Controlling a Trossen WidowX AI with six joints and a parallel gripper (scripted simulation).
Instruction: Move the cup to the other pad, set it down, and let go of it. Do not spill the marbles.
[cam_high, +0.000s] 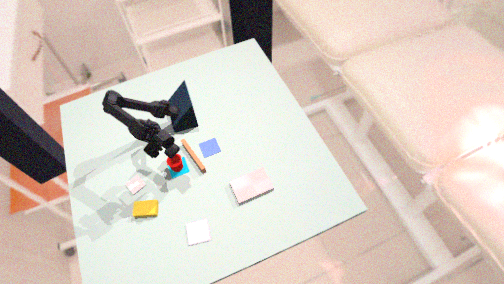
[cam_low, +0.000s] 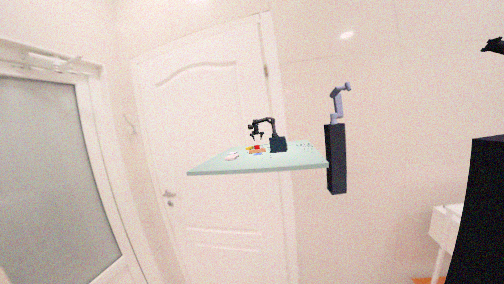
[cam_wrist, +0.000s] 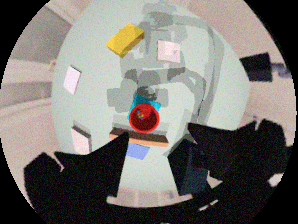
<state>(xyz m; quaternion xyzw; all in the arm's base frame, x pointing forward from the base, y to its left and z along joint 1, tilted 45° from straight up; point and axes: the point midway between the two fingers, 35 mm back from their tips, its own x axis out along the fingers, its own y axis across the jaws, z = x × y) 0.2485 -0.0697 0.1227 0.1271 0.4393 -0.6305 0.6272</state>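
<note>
orange bar (not touching) beside cup

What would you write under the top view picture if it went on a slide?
Open gripper above a red cup standing upright on the cyan pad, beside an orange bar.

A home interior, by the looks of it: the exterior view takes in a white panelled door with a lever handle, and beside it a frosted glass pane in a white frame. From above, pale cushioned seating runs along one side, white shelving stands behind the pale green table, and a light floor lies beneath.
</note>
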